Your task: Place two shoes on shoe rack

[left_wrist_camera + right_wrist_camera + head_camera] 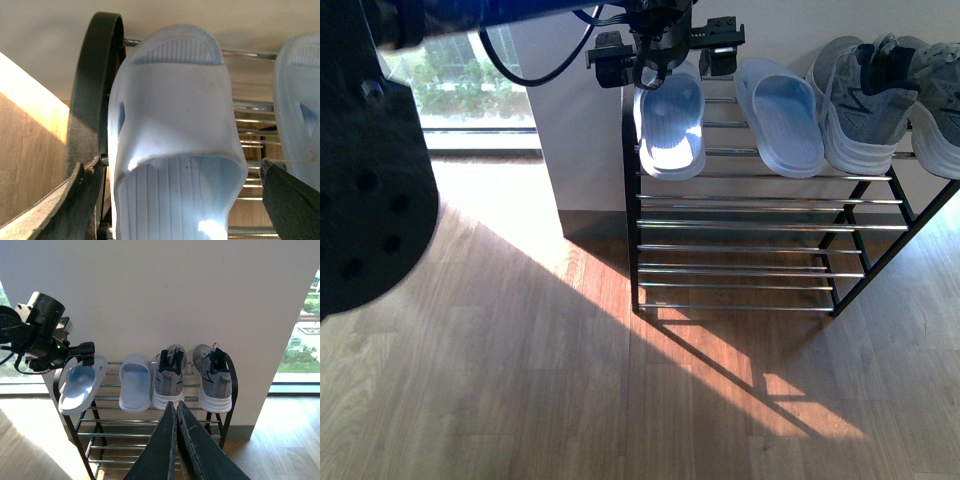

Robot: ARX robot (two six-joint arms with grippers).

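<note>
We find both grey sneakers already on the top tier of the shoe rack (227, 390), standing side by side at its right end with heels toward the room: the left sneaker (167, 380) and the right sneaker (214, 377). To their left on the same tier sit two pale blue slippers; the inner slipper (135, 382) lies flat, while the outer slipper (670, 125) tilts at the rack's left end. The left claw (665, 45) hangs directly over this outer slipper, and the left wrist view shows its fingers (60, 210) spread wide on either side of the slipper without touching it. The right claw (176, 440) is drawn back, well apart from the rack, with its two fingers pressed together and nothing between them. The lower tiers carry nothing we can see. In our judgement the task as worded is met, since both sneakers rest on the rack and neither is held. What remains appears to be only the left arm clearing away from the slipper; we cannot tell whether that slipper sits securely.
</note>
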